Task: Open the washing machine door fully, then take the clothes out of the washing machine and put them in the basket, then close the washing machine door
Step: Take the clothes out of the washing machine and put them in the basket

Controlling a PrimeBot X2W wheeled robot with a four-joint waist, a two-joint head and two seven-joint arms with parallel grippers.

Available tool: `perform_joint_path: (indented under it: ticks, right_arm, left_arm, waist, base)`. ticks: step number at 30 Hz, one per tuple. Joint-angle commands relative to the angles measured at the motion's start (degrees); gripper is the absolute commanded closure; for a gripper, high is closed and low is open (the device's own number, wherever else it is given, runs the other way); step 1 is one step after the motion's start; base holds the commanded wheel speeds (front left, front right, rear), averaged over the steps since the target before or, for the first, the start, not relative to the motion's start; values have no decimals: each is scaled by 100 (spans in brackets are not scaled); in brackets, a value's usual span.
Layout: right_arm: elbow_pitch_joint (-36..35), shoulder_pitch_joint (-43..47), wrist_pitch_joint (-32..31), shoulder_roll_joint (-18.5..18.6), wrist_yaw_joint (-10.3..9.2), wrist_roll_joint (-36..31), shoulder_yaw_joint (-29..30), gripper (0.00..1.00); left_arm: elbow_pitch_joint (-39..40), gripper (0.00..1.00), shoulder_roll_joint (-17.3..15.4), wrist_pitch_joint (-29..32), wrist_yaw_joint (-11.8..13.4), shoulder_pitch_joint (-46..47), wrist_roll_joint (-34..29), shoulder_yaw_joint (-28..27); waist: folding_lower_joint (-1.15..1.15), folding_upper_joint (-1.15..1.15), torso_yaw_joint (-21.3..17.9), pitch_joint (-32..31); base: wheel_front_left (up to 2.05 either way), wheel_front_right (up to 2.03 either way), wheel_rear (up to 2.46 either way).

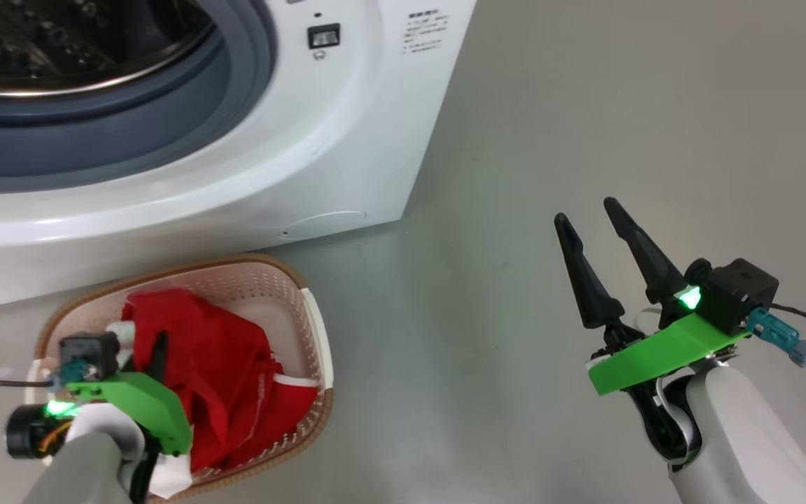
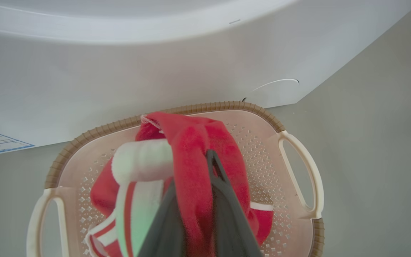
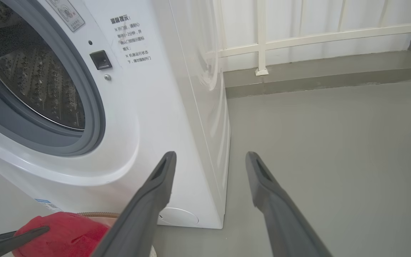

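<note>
Down at the foot of the washing machine (image 1: 347, 140), the basket (image 1: 235, 264) holds the clothes (image 1: 214, 364), bunched straight under the left gripper (image 2: 196, 167), which is pinched nearly closed on a red fold, while the right gripper (image 1: 585, 210) stands wide and empty, well apart.

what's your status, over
left gripper shut on clothes, above basket. right gripper open, idle above floor. washing machine mouth open.
</note>
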State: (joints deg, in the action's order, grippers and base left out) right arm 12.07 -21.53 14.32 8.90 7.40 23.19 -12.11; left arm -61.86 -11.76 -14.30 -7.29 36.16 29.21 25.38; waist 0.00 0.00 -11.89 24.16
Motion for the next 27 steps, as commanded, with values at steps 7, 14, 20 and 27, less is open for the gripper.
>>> perform_joint_path:
  ticks: [7,14,20,27]
  right_arm:
    - [-155,-106,68,-23,9,-79,-116,0]
    - [-117,-144,68,-19,9,-74,-154,0]
    - [-97,-150,68,-24,9,-92,-150,0]
    - [-49,-138,68,-30,9,-86,-175,0]
  left_arm:
    - [-465,100,117,-19,-18,281,235,188]
    - [-709,100,327,109,-19,316,556,458]
    - [-727,0,399,209,-19,323,783,740]
    - [-596,0,362,132,-19,245,1033,1057]
  waist:
    - [0,0,-161,152]
    - [0,0,-218,171]
    - [0,0,-189,145]
    - [0,0,-2,-1]
  base:
    - [0,0,0]
    - [0,0,0]
    - [0,0,0]
    - [0,0,0]
